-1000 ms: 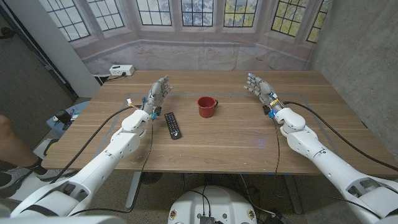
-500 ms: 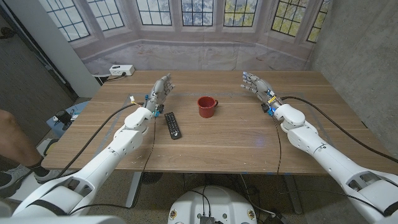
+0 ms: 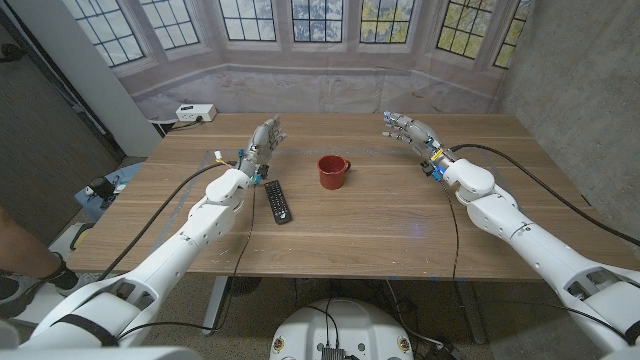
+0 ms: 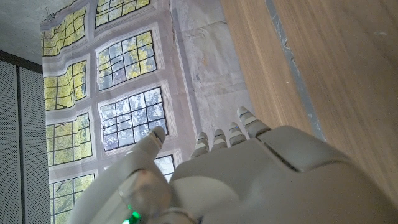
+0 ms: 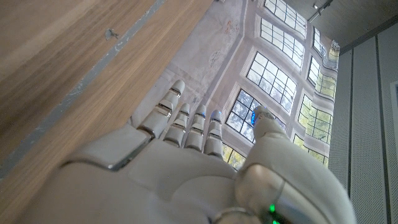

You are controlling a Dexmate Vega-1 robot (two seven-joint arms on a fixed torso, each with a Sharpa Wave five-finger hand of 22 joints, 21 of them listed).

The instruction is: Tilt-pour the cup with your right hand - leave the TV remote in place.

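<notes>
Red cup (image 3: 333,171) sits upright mid-table, handle toward the robot's right, w/ nothing touching it. Can't tell if there's anything inside.

Right hand (image 3: 409,130) is off to the cup's right and a bit farther back, well apart from it, fingers spread, holding nothing; the right wrist view shows fingers (image 5: 184,124) extended against the window backdrop.

Risks, as I judge them: hand comes in from the handle side, so fingers could bump the handle and spin or shove the cup leftward before a grip closes. A loose grip on the rim means a slip during the tilt.

TV remote (image 3: 277,200) lies flat to the cup's left, near but not touching; a pushed cup or wide swing could nudge it.

Left hand (image 3: 260,146) sits just behind the remote, fingers apart, empty, clear of the cup. Nothing stands btwn right hand and cup.

White power strip (image 3: 195,113) is at the far left edge, out of the way.
</notes>
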